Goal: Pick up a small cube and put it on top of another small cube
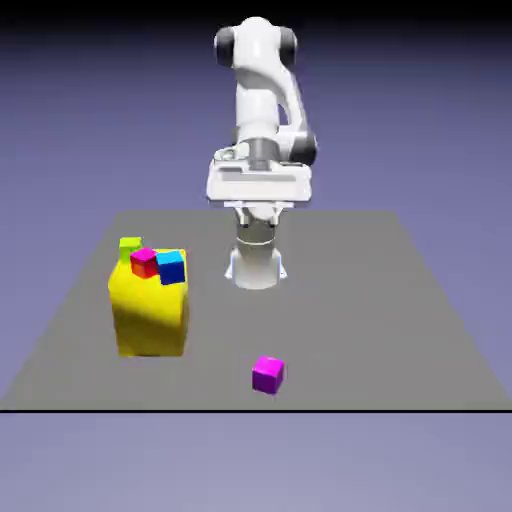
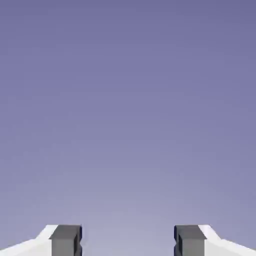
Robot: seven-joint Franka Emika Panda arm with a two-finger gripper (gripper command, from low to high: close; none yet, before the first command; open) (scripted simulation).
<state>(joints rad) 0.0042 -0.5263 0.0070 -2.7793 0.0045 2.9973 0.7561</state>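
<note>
- The table [image 1: 400, 300] was a flat grey slab, its near edge running straight across the lower part of the exterior view
- Behind and below it lay only a plain blue-violet backdrop [image 1: 80, 100], darker toward the top
- One white arm [image 1: 262, 110] stood at the far edge, folded up high above its base
- One large yellow block [image 1: 150, 315] sat on the table toward the exterior view's left
- Three small cubes rested on its top: a green cube [image 1: 130, 246] at the far left corner, a red cube [image 1: 144, 262] with a magenta upper face in the middle, and a blue cube [image 1: 171, 267] just beside the red one on its right
- One magenta cube [image 1: 268, 374] lay alone on the bare table near the front edge, well apart from the yellow block
- That made four small cubes in all
- In the hand view the gripper [image 2: 128, 242] had its two grey fingertips [image 2: 66, 240] spread wide with nothing between them, only backdrop beyond
</note>
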